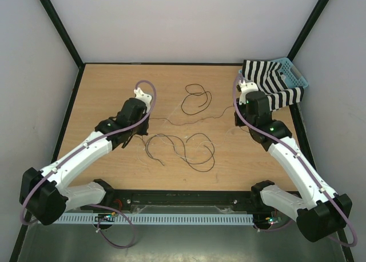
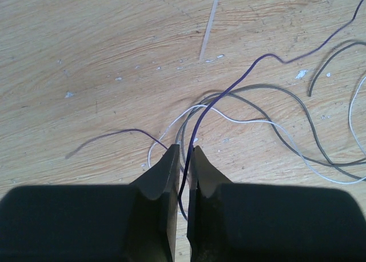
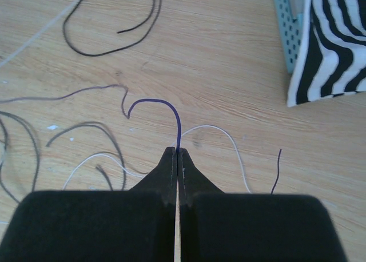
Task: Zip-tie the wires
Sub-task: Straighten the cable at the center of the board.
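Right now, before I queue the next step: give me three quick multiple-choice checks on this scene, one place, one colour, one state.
1. Where does the blue basket sit? A near left; B dead centre; C far right corner.
2. What colour is the wire in the right jaws? A purple; B white; C red.
3. How do the right jaws stand? A wide open, empty; B shut on the wire's end; C shut on a zip tie.

Key:
1. C, the top view shows it at the far right, with a striped cloth draped over it.
2. A, the right wrist view shows a purple strand hooking out from the tips.
3. B, the jaws meet around that strand with no gap.
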{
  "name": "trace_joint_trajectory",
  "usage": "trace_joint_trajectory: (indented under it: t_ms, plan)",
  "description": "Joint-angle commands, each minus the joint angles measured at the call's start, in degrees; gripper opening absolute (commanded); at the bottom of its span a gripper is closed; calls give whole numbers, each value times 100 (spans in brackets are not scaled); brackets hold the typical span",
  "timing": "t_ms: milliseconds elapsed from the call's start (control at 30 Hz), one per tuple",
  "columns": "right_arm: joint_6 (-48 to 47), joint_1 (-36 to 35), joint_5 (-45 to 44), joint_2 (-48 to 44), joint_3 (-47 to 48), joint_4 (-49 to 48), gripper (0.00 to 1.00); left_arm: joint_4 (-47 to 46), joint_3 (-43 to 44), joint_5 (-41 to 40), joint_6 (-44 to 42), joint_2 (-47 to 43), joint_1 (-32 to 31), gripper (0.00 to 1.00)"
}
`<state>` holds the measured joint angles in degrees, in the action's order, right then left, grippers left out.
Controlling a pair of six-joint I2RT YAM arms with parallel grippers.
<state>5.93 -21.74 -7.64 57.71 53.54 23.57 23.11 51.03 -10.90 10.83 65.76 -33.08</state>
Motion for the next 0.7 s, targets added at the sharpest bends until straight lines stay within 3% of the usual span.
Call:
trace_joint_trajectory:
  t_ms: [0, 467, 600, 667]
  plan:
    - [-79, -14, -663, 14, -43, 182, 0, -73, -115, 0, 204, 11, -19, 15]
    - [-58, -10, -797, 319, -646, 95, 0, -397, -679, 443, 689, 641, -141, 27]
    - [-41, -5, -914, 397, -678, 90, 1, -391, -770, 457, 738, 628, -155, 39]
    - [-16, 2, -979, 416, -693, 95, 10, -376, -799, 394, 736, 594, -155, 46]
